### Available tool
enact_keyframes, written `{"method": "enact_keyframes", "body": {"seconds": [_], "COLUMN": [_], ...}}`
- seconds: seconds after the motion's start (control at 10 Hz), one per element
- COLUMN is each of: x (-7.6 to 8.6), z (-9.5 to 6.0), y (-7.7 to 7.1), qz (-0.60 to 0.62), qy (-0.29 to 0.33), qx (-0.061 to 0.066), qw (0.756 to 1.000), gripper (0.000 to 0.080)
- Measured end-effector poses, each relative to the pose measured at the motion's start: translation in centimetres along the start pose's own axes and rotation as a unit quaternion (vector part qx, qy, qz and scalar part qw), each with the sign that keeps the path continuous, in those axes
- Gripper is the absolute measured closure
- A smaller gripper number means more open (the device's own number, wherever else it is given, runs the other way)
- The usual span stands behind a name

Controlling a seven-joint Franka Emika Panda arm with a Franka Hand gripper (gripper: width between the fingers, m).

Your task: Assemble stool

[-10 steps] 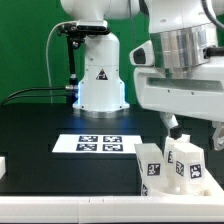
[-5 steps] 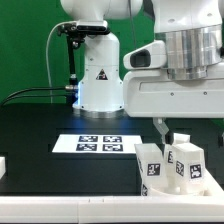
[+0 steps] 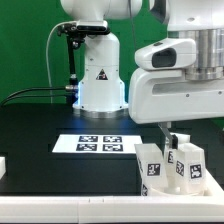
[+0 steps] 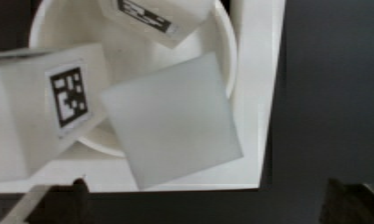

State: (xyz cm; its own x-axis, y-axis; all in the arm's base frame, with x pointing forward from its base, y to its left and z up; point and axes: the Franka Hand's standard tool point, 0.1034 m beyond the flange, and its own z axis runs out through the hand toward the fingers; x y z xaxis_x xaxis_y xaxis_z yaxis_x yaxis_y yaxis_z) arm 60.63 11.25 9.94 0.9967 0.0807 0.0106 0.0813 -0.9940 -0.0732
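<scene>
Fingers (image 3: pixel 170 128) of the gripper (image 3: pixel 166 130) hang just above the cluster of white stool legs (image 3: pixel 170 165) at the exterior view's lower right, but the arm's bulky white housing covers most of them there. In the wrist view two dark fingertips (image 4: pixel 51 198) show at the picture's edge, well apart, with nothing between them, so I judge the jaws released and empty. That same view looks straight down on a tagged leg (image 4: pixel 68 95) standing on the round rimmed seat (image 4: pixel 237 60) in the white frame's corner; how the leg leans cannot be told exactly. The step in hand looks like turning the open gripper to re-grip a leg already in the seat. The next move would call for lowering the spread fingers around one leg alone, squarely on its flat faces, without nudging its close neighbours. Against the earlier frames, the wrist has turned but hardly shifted, and the fingers stay at the same height over the leg tops; the legs themselves and the marker board (image 3: pixel 98 144) have not moved.
</scene>
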Motion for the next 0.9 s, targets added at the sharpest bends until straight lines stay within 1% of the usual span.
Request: {"method": "enact_keyframes", "body": {"seconds": [0.1,0.3,0.4,0.6,0.8,0.9], "x": [0.0,0.0,-0.3,-0.5,-0.6,-0.6], "z": [0.0,0.2,0.8,1.8,2.3,2.3], "y": [0.3,0.2,-0.3,-0.3,-0.4,-0.3], "qz": [-0.032,-0.040,-0.040,-0.042,-0.039,-0.033], "qy": [0.000,0.002,0.004,0.016,0.023,0.024], "qx": [-0.002,-0.004,-0.005,-0.010,-0.012,-0.012], "qw": [0.999,0.999,0.999,0.999,0.999,0.999], "gripper": [0.0150,0.0150,0.0150,0.0150,0.0150,0.0150]}}
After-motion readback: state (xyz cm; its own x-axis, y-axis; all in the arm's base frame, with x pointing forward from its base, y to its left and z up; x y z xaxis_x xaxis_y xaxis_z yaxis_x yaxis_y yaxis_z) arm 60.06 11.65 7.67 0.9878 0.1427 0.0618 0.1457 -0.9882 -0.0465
